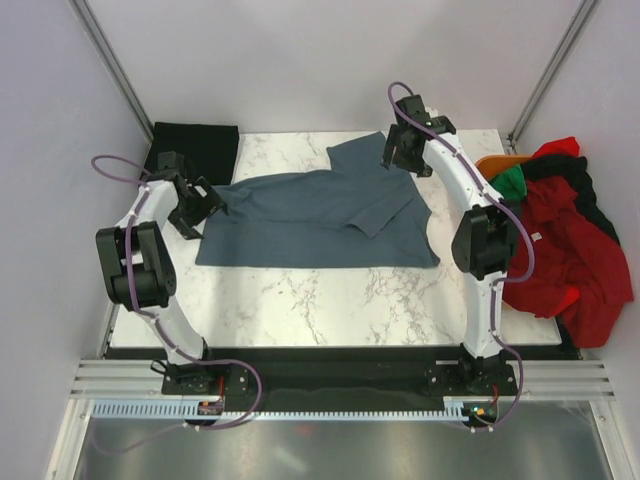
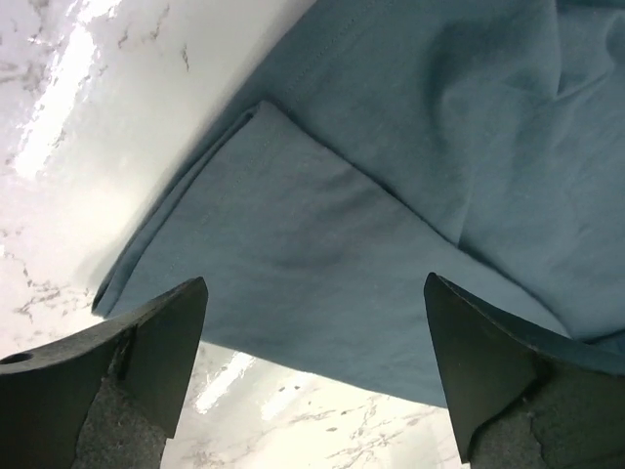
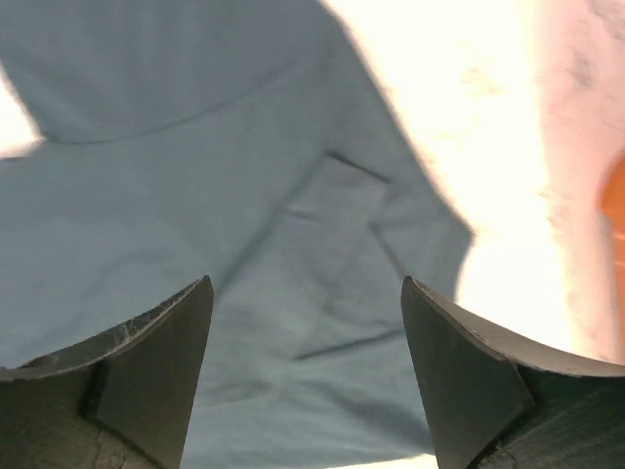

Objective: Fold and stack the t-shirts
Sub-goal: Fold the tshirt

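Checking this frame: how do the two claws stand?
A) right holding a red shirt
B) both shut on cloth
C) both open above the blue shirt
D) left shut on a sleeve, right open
C: the wrist views show the left claw and the right claw with fingers spread wide, gripping nothing, and the blue shirt lying below them.

The top camera looks down on the whole tabletop (image 1: 330, 300) from behind. Both wrist cameras sit close above the same blue shirt (image 1: 320, 215).
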{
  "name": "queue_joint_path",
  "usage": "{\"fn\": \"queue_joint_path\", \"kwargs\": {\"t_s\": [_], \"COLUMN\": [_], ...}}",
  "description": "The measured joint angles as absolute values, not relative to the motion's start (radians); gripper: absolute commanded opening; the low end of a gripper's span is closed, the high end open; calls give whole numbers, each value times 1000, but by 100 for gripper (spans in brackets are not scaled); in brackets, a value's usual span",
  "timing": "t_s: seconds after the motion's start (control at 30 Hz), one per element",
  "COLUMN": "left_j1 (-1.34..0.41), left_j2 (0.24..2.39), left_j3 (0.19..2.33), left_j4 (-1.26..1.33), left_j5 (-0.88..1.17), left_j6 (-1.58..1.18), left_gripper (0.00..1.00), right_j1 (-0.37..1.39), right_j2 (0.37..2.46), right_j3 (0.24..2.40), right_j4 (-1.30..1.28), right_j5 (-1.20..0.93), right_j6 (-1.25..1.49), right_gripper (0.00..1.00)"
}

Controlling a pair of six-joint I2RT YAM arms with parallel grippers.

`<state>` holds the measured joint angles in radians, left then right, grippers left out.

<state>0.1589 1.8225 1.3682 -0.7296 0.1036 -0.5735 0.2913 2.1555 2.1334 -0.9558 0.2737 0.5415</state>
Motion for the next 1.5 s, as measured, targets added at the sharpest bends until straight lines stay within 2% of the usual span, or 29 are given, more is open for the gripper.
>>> {"fn": "queue_joint_path", "kwargs": {"t_s": [0.1,0.37,0.5,0.67,1.0,1.1,1.17,1.27,1.3,1.37,1.4,1.43,1.47,1.5], "left_j1": [162,196,207,214,224,225,227,228,228,228,228,229,229,230], "left_j2": [1787,1451,1386,1386,1397,1433,1453,1486,1499,1534,1551,1571,1595,1612], "left_j3": [1362,1071,918,833,760,742,748,763,771,789,797,808,822,835], "left_j4": [-745,-699,-670,-619,-481,-445,-417,-369,-354,-326,-315,-307,-303,-303], "left_j5": [106,80,82,86,76,74,73,73,73,72,72,74,80,91], "left_j6": [-573,-579,-598,-617,-673,-695,-710,-729,-736,-748,-754,-760,-764,-771], "left_gripper": [99,95,96,97,94,89,86,74,64,45,27,16,2,2], "right_j1": [261,266,266,251,204,205,204,201,199,197,195,194,193,192], "right_j2": [2115,1587,1475,1480,1614,1647,1663,1668,1669,1678,1684,1691,1699,1708], "right_j3": [2059,1335,1111,992,982,976,973,973,973,975,980,988,998,1008], "right_j4": [-945,-825,-770,-717,-567,-538,-527,-514,-509,-501,-495,-492,-492,-492], "right_j5": [270,192,133,97,60,56,57,60,60,58,56,53,52,49], "right_j6": [525,535,547,550,545,543,539,527,526,519,520,520,517,517], "right_gripper": [86,84,83,81,79,73,65,47,31,17,11,1,0,0]}}
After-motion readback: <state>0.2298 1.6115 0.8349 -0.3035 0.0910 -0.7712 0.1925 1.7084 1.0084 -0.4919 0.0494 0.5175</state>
